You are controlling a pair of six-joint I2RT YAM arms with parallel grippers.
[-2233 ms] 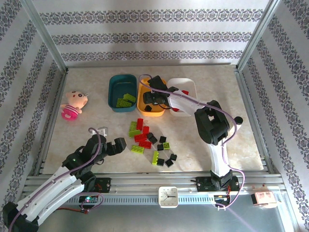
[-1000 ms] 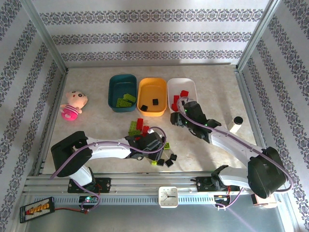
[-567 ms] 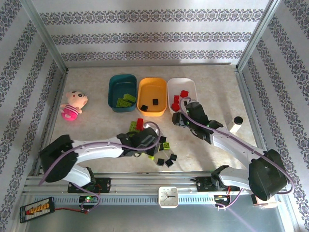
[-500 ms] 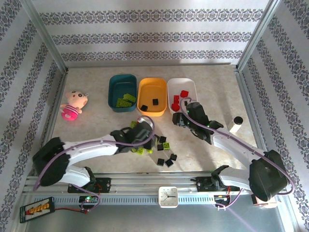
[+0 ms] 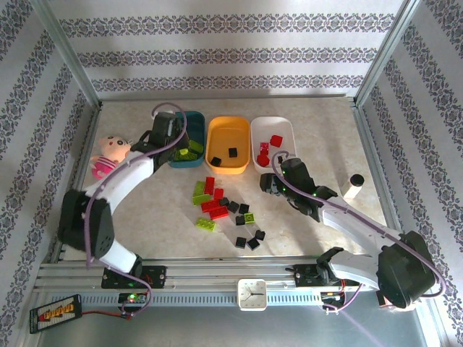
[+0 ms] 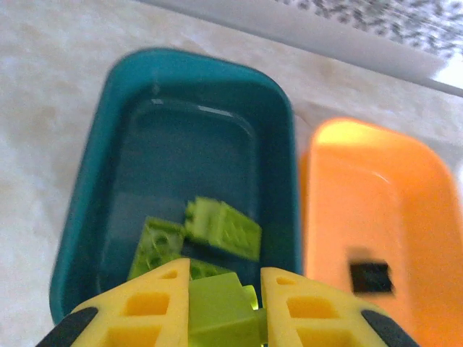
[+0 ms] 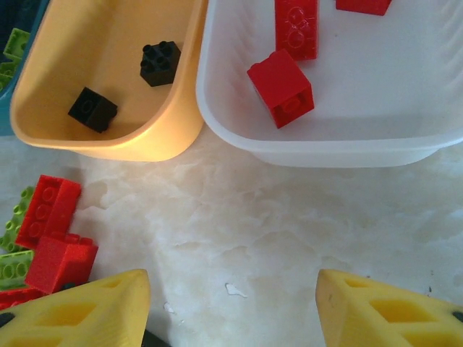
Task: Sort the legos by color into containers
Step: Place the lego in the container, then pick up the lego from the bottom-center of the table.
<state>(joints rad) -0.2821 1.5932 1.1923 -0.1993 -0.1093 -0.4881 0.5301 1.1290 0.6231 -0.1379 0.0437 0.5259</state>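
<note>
I am holding a small lime green studded plastic brick (image 6: 217,314) clamped between the yellow fingers of the left pincer (image 6: 226,293). I am hanging it over the near short end of the dark teal rounded-rectangular plastic tub (image 6: 87,210). The tub's long axis is running straight away from the pincer, so its open floor is lying ahead and below. The fingers are hiding the near rim, so I am only judging that the brick is inside it. A little forward reach should be making the drop safer. Two flat lime green plates (image 6: 221,228) are lying in the near half of that tub, tilted against each other, and the glossy walls are curving smoothly at the corners. The orange plastic tub (image 6: 383,202) is sitting just beside it on the right. The left arm is plainly the nearer one here. The right pincer (image 7: 231,303) is hovering with its fingers wide apart and nothing between them, over the pale marbled desk (image 5: 145,217). It is just short of the white plastic tub (image 7: 325,148), where hard-edged red bricks (image 7: 281,87) are resting. Loose red, black and green bricks (image 5: 217,210) are waiting between the arms.
</note>
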